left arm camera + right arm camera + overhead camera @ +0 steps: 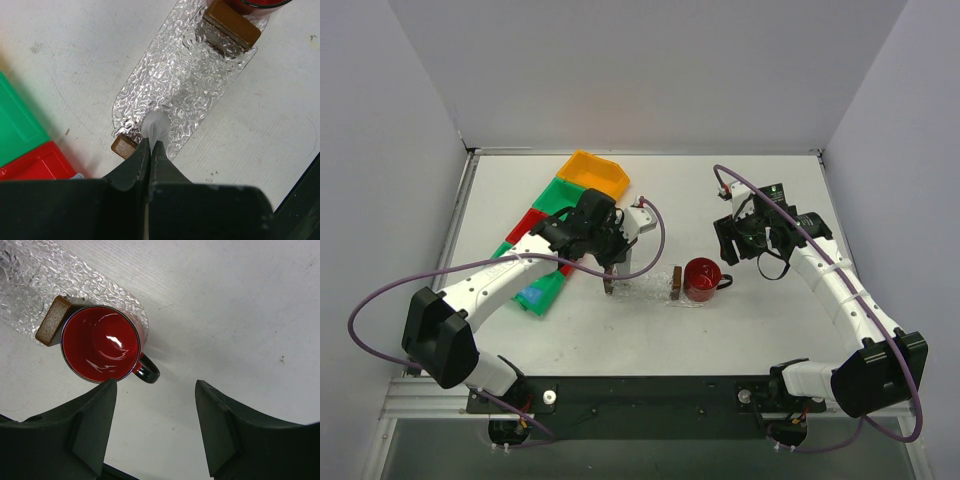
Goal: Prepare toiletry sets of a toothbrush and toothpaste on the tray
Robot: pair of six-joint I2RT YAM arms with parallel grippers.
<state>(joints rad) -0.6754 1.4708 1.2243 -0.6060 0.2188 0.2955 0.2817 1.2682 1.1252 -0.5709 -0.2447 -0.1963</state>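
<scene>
Toothpaste (156, 125), as far as I can judge from the small pale grey rounded end that shows, sits pinched in my left tool (151, 145), whose fingers are pressed flat together on it with no gap between them. It hangs over the near end of the clear, rippled tray (185, 75), just beside the brown wooden block at that end (123, 147); I cannot tell whether it touches the tray. At the far end of the tray a red mug (100, 342) stands upright against the other wooden block (50, 322), its dark handle turned away from the tray. My right tool (156, 384) hovers above the white desk (650, 340) close to that mug with its fingers standing well apart and nothing between them. To the left of the tray lies a row of bins, orange (592, 172), green (565, 193) and red (528, 220), partly hidden by my left arm. A light blue thing (533, 297) shows in the nearest green bin, too small to make out.
</scene>
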